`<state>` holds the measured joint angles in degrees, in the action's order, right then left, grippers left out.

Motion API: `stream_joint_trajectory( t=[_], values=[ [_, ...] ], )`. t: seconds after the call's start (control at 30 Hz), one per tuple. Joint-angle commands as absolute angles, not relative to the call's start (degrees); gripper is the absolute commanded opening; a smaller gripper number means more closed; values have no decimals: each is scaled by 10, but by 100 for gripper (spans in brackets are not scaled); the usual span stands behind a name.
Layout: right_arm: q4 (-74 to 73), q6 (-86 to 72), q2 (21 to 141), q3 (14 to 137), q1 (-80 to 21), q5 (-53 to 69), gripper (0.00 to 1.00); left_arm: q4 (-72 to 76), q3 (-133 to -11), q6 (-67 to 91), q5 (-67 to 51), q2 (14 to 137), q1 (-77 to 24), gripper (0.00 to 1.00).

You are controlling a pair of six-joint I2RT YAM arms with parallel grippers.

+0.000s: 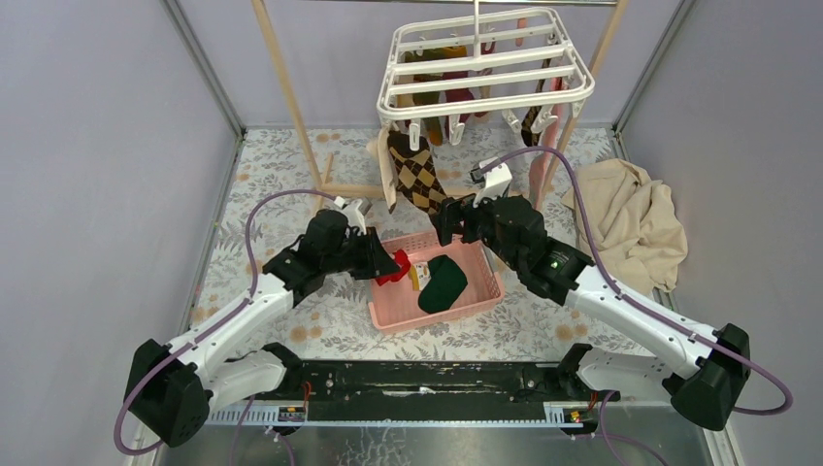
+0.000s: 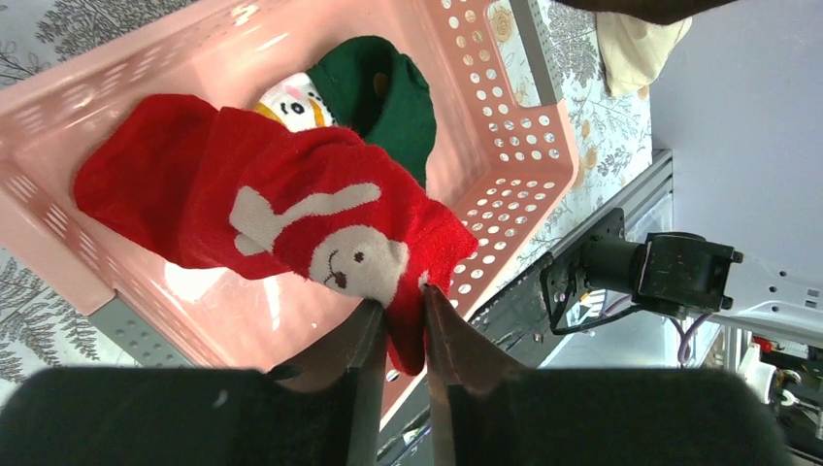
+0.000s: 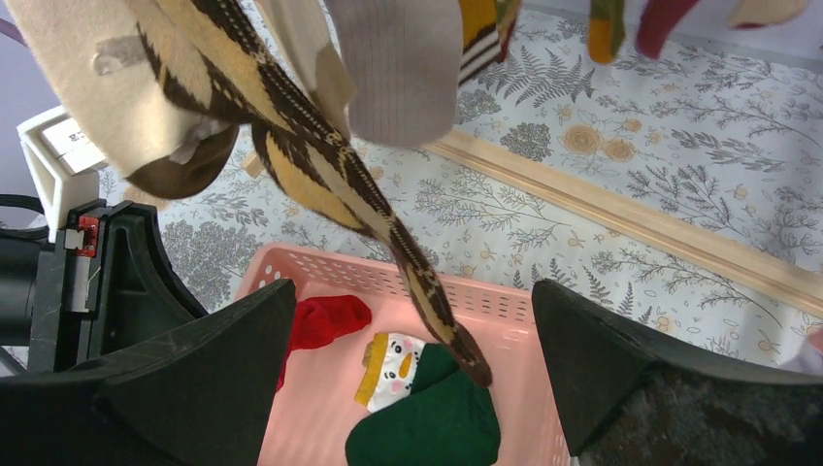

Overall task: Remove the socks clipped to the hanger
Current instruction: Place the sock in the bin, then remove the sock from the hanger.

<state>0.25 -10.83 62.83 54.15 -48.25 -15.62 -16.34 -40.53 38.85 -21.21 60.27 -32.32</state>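
Observation:
The white hanger (image 1: 485, 68) hangs at the back with several socks clipped under it. A brown-tan argyle sock (image 1: 415, 175) hangs lowest, its toe over the pink basket (image 1: 482, 291). My left gripper (image 1: 386, 264) is shut on a red sock (image 2: 272, 194) with a white animal face and holds it over the basket's left part (image 2: 505, 126). My right gripper (image 1: 448, 218) is open, its jaws wide apart either side of the argyle sock's tip (image 3: 320, 165), not touching it. A green sock with a white snowman cuff (image 3: 427, 427) lies in the basket.
A beige cloth (image 1: 636, 223) lies at the right of the table. The wooden rail frame (image 1: 291, 87) stands around the hanger, and its base bar (image 3: 621, 218) crosses the floral table behind the basket. A grey sock (image 3: 403, 68) hangs close above my right gripper.

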Motion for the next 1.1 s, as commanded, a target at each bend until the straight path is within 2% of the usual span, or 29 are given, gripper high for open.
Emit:
stream_joint_trajectory(
  t=[0.0,0.2,0.43,0.5,0.53,0.77,1.07],
  values=[
    [19,-120,630,558,-477,-149,100,-107,-395,398,-231,602,-327,28],
    [22,-120,630,552,-474,-147,100,-123,-370,388,-204,612,-329,40],
    [54,-116,641,534,-471,-119,100,-124,-347,386,-179,609,-329,61],
    [66,-112,645,530,-471,-110,100,-124,-346,384,-178,607,-330,90],
    [74,-110,647,527,-470,-105,100,-126,-346,383,-177,605,-329,97],
    [121,-94,670,521,-456,-73,100,-149,-359,380,-167,588,-330,99],
    [213,-120,713,503,-429,36,100,-178,-373,382,-150,542,-330,99]
  ],
)
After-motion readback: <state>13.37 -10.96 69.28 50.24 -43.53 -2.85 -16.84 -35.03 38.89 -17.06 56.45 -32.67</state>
